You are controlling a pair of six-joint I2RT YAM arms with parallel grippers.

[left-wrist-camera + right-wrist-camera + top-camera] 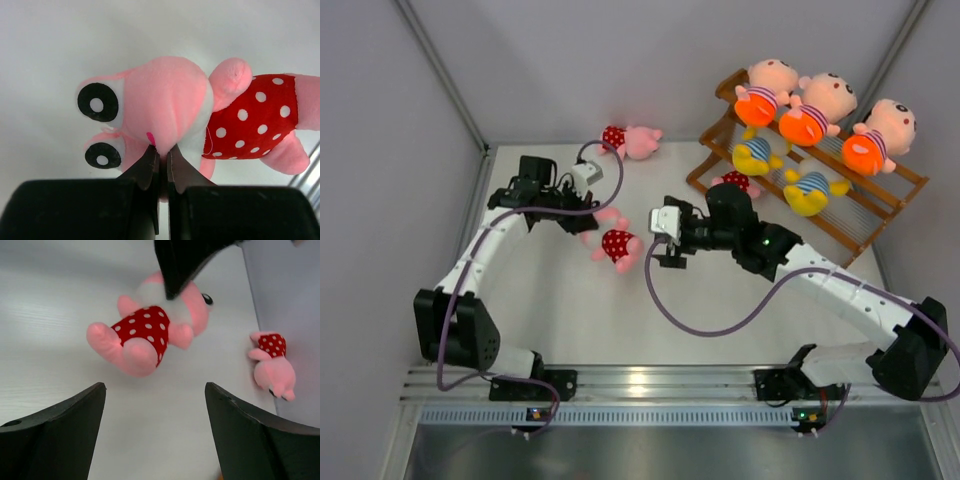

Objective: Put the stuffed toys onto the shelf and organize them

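My left gripper [161, 149] is shut on the snout of a pink stuffed toy [165, 100] in a red polka-dot dress; from above, that toy [617, 244] lies mid-table at the left gripper [588, 228]. The right gripper [155, 390] stands open and empty just short of the toy's legs [125, 350], and from above the right gripper [658, 252] is to the toy's right. A second pink toy [632, 140] lies by the back wall. The wooden shelf [900, 178] holds three peach toys [815, 108] on top, two yellow ones [758, 152] below, and a pink one [735, 182] partly hidden.
Grey walls close in the white table [580, 320] at the left and back. The right arm [820, 270] stretches across in front of the shelf's lower tier. Purple cables [720, 325] loop over the table.
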